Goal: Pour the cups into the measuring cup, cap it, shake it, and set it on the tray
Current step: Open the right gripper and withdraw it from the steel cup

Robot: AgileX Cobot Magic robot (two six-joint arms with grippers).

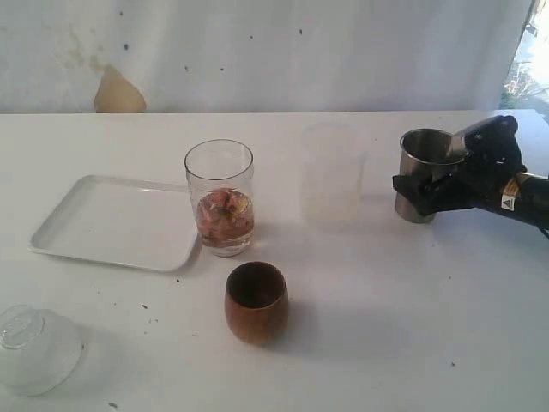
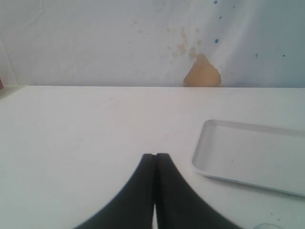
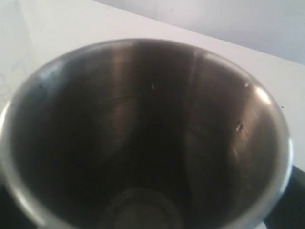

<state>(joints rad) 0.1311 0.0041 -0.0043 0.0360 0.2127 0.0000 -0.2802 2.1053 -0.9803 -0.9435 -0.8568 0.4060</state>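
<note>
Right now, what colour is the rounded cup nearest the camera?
The cup is warm brown wood, darker inside; the exterior view shows it best.

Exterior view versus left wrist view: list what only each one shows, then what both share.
Only the exterior view: the drinking glass with reddish-brown contents, the wooden cup, the frosted cup, and the right gripper at the upright steel tumbler. Only the left wrist view: the left gripper, shut and empty. Both: the white tray, the table, the tan wall stain.
</note>
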